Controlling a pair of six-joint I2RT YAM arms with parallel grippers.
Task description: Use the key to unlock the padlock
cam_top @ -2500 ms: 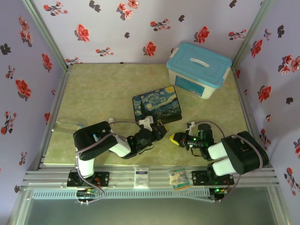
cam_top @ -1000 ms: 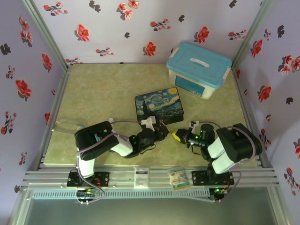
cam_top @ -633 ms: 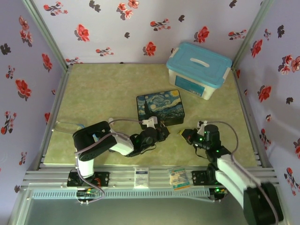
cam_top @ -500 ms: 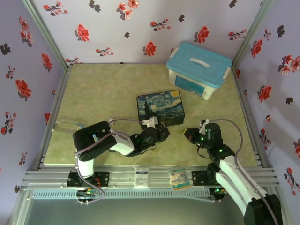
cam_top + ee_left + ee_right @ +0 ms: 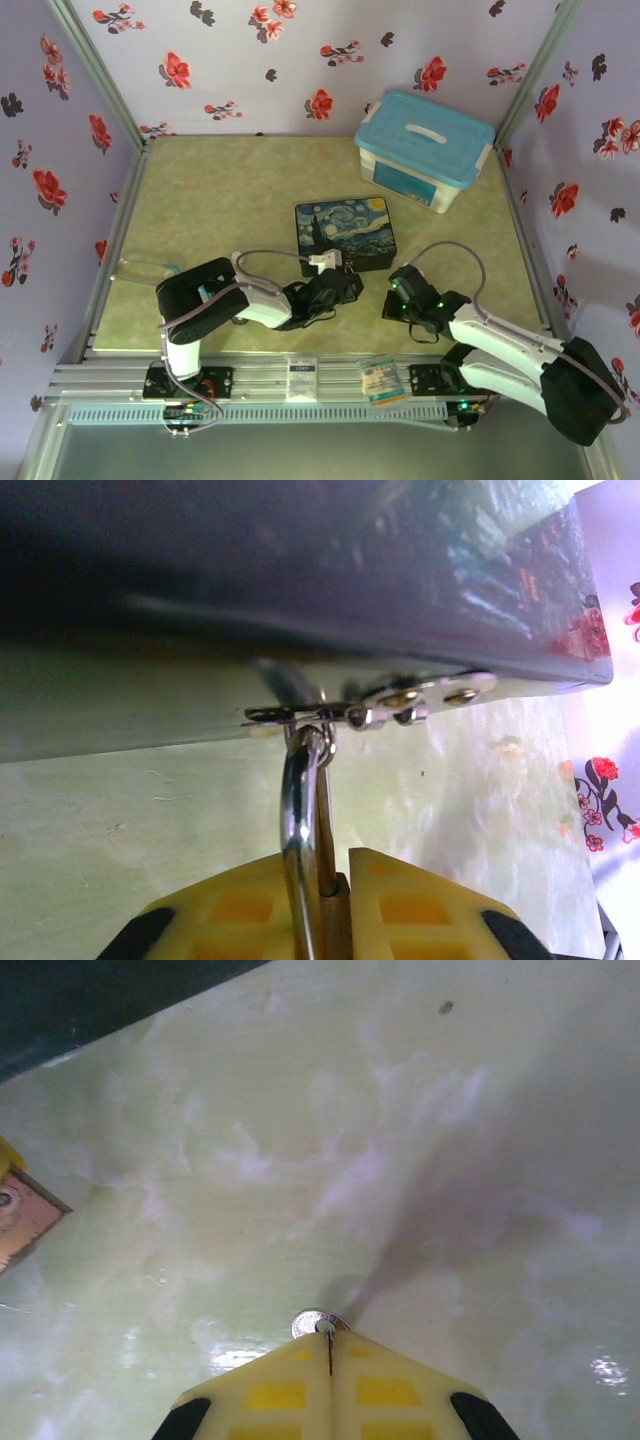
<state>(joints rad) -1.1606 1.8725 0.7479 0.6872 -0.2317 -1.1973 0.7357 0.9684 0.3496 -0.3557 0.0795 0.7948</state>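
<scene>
The padlock [image 5: 297, 840] hangs from the hasp [image 5: 400, 695] on the near face of the painted box [image 5: 345, 232], with its shackle [image 5: 300, 775] threaded through the hasp's loop and, as far as the wrist view shows, not sprung. The left hand [image 5: 320, 868] is clenched on the padlock right at that near face, steadying it.

The right hand [image 5: 330, 1345] hovers low over the worktop [image 5: 470, 1140], off the box's near right corner and apart from the lock. Its fingers are pressed together on a small round bit of metal at their tips. This looks like the end of the key [image 5: 317, 1322], though too little of it shows to be sure.

So both pieces are in hand, and that much seems done. I judge the real work is not yet started: the key must be carried across to the box's near face, lined up with the keyhole, pushed in and turned until the shackle lets go.
</scene>
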